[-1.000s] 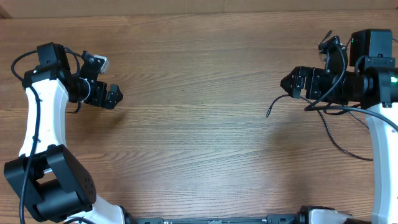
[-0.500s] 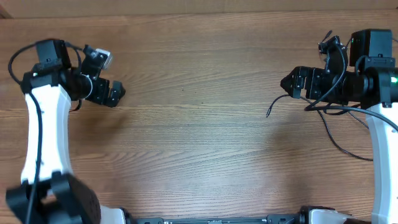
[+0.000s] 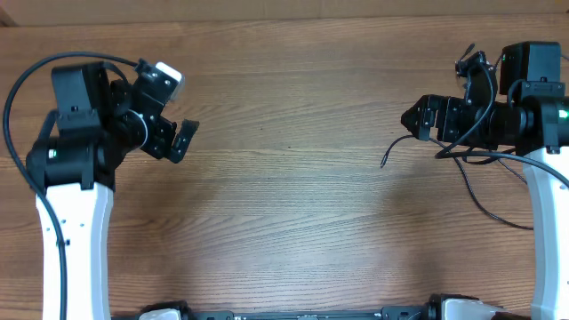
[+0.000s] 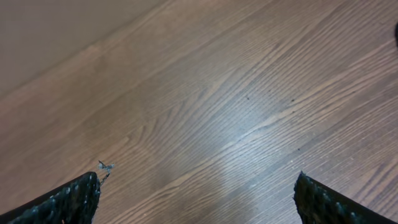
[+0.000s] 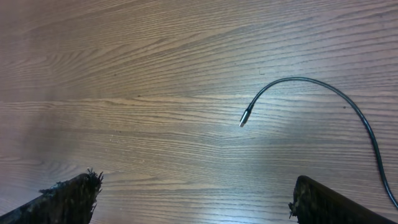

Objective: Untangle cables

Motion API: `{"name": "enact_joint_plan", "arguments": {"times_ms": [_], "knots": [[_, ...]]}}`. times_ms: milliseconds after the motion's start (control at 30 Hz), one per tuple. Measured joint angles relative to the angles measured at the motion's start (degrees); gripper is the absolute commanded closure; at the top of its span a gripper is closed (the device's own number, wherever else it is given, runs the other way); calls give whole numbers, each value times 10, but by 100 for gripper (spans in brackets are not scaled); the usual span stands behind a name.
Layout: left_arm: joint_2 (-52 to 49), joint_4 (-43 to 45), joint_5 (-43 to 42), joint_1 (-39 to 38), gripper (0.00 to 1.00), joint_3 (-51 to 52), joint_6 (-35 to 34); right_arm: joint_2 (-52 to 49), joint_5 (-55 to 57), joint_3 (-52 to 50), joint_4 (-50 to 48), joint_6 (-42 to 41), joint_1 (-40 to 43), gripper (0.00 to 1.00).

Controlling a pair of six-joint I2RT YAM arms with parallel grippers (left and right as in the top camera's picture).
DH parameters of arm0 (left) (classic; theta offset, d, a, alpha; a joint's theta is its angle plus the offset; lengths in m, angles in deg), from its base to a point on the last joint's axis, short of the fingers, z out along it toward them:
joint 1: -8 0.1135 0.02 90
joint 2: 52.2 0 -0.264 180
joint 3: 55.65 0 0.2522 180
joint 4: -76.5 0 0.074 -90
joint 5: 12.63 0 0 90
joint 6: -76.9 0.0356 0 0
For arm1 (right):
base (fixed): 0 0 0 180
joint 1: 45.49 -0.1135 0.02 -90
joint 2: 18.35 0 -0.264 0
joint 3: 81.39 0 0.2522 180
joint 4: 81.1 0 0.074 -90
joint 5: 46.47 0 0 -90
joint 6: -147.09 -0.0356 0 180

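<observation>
The left end effector (image 3: 178,140) is hovering over the wooden bench (image 3: 284,213) at about 9 o'clock in the overhead view, with its jaws standing wide apart and nothing between them. In the left wrist view the same end effector (image 4: 198,186) is showing only its two dark textured fingertips (image 4: 74,202) at the lower corners, and bare wood grain (image 4: 236,93) is filling the gap between them. The right end effector (image 3: 414,119) is sitting at about 3 o'clock in the overhead view, pointing toward the middle of the bench, likewise released and gripping nothing. One of the cables (image 3: 389,154) is lying on the bench just beside it, toward 7 o'clock from its tips, with its free end pointing toward the bench's centre and the rest running back under the right arm. The same cable is curving on across the wood at about 4 o'clock, close to the white link of the right arm (image 3: 544,240). In the right wrist view the right end effector (image 5: 196,182) is open over the wood (image 5: 143,62), and the cable (image 5: 298,78) is arching from 12 o'clock down to 4 o'clock, apart from both fingertips, its small silver-tipped plug (image 5: 244,120) resting near the frame's centre. A black cable is showing along the left arm
</observation>
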State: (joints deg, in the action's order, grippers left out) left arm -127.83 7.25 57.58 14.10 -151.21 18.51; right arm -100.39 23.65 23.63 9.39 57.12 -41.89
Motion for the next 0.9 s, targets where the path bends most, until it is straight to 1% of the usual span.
{"name": "enact_joint_plan", "arguments": {"times_ms": [133, 233, 367, 467, 600, 633, 667, 767, 833, 900], "knots": [[46, 3, 3, -2, 0, 36, 0, 0, 0, 0, 0, 0, 0, 0], [90, 8, 5, -2, 1, 93, 0, 0, 0, 0, 0, 0, 0, 0], [146, 72, 5, -5, 0, 194, 0, 0, 1, 0, 0, 0, 0, 0], [204, 187, -6, -5, 0, 293, -1, 0, 3, 0, 0, 0, 0, 0], [295, 406, -44, -5, 1, 415, -2, 0, 4, 0, 0, 0, 0, 0], [313, 434, -53, -5, 1, 433, -1, 0, 4, 0, 0, 0, 0, 0], [339, 496, -65, -5, 0, 464, -2, 0, 4, 0, 0, 0, 0, 0], [394, 627, -96, -5, 1, 530, -2, 0, 4, 0, 0, 0, 0, 0], [424, 689, -115, -5, 0, 568, -2, 0, 4, 0, 0, 0, 0, 0], [447, 723, -129, -5, 1, 597, -2, 0, 4, 0, 0, 0, 0, 0]]}}
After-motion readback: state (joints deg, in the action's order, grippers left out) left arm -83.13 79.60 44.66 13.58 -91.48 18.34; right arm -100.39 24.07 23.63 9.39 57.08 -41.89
